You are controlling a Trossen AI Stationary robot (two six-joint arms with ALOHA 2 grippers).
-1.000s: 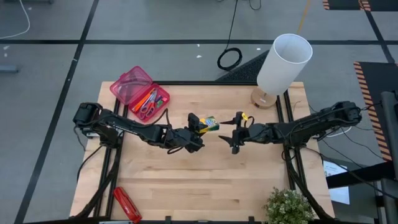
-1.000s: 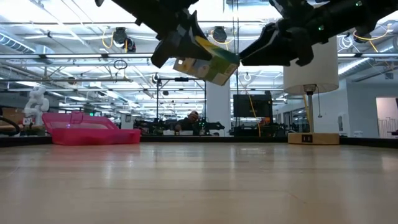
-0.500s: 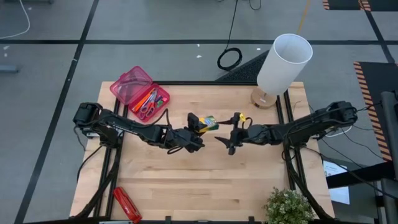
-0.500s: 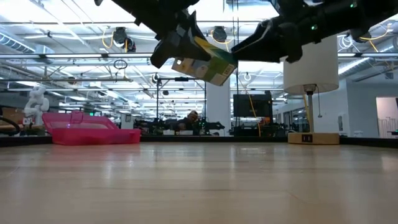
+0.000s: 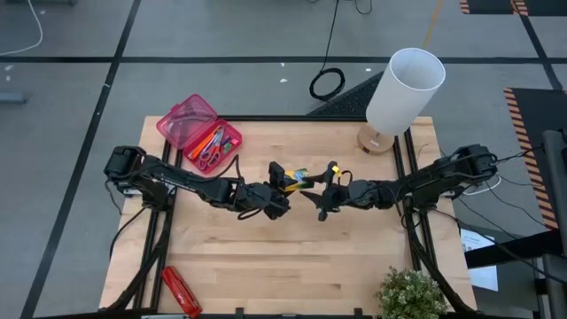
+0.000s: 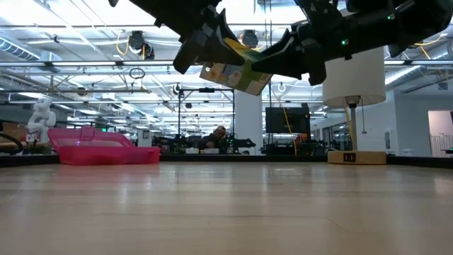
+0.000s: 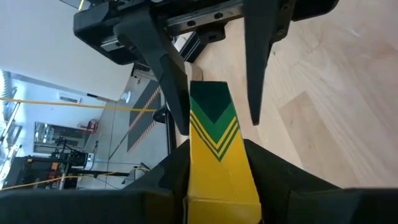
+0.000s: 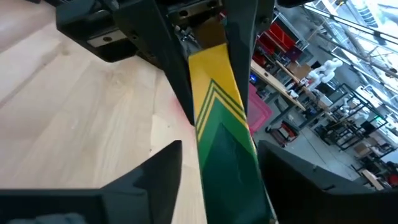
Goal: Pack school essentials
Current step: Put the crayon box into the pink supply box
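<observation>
My left gripper point(image 5: 282, 182) pinches the green-yellow cardboard crayon box point(image 5: 297, 176) midair; my right gripper point(image 5: 315, 198), apparently spread around it, might knock it loose.

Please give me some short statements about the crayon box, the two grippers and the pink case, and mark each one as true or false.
1. The crayon box is held in the air above the table. True.
2. The left gripper is shut on the crayon box. True.
3. The right gripper is parked near the lamp. False: it is at the table's middle, its open fingers on both sides of the box.
4. The pink case is closed. False: it lies open with scissors inside.
5. The red stapler-like object lies inside the pink case. False: it lies at the table's near left corner.
</observation>
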